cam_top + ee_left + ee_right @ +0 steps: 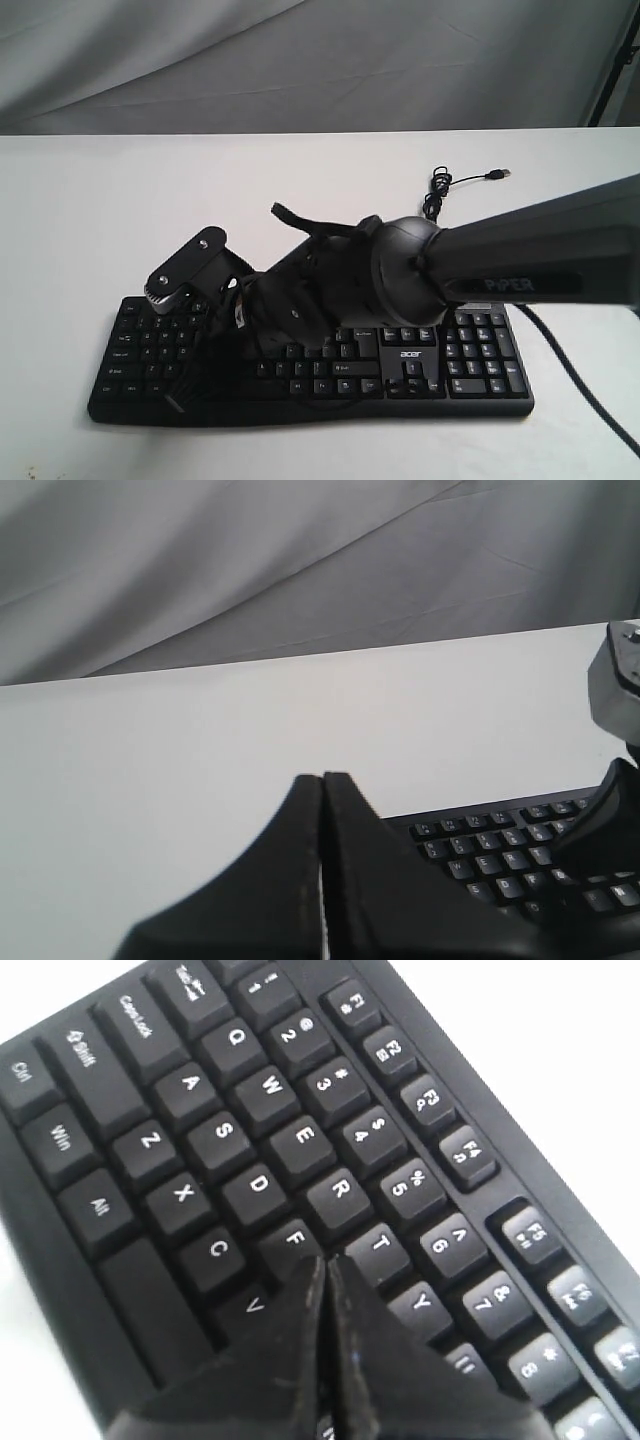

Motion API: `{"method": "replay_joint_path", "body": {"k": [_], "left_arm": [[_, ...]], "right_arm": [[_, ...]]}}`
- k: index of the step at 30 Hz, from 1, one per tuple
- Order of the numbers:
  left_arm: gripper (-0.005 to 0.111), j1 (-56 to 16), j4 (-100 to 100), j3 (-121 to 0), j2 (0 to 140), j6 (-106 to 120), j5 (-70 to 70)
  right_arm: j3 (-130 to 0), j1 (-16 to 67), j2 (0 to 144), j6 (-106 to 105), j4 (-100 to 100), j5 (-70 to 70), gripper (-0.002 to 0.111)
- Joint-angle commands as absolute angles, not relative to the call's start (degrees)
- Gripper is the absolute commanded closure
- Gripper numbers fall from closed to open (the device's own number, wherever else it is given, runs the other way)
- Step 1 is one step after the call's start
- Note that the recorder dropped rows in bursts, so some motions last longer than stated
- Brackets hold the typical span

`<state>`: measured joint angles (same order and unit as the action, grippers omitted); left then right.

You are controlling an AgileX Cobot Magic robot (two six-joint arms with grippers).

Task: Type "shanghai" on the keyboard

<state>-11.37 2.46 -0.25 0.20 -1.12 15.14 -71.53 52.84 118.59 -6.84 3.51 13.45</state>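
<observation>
Black keyboard [250, 1160] | directly under right hand [325, 1265], clenched, tip near F key [293, 1238] | rows slant across it | left hand [322, 780] clenched, beside keyboard, farther.

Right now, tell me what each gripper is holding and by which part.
Nothing is held. The left gripper is shut on nothing, jaws pressed together; the right gripper is shut and empty too, its tips above the keyboard near the F key.
</observation>
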Motion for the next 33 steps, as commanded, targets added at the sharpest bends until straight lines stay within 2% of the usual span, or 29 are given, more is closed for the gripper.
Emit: {"method": "replay_joint_path", "body": {"k": [1, 33], "left_arm": [[0.107, -11.6, 2.51, 0.0, 0.0, -1.28, 14.87], [0.107, -11.6, 2.51, 0.0, 0.0, -1.28, 14.87]], "right_arm": [[-70.98, 52.84, 114.98, -7.5, 2.33, 14.91, 0.108], [-66.39, 51.93, 114.36, -7.15, 2.49, 10.61, 0.108]]}}
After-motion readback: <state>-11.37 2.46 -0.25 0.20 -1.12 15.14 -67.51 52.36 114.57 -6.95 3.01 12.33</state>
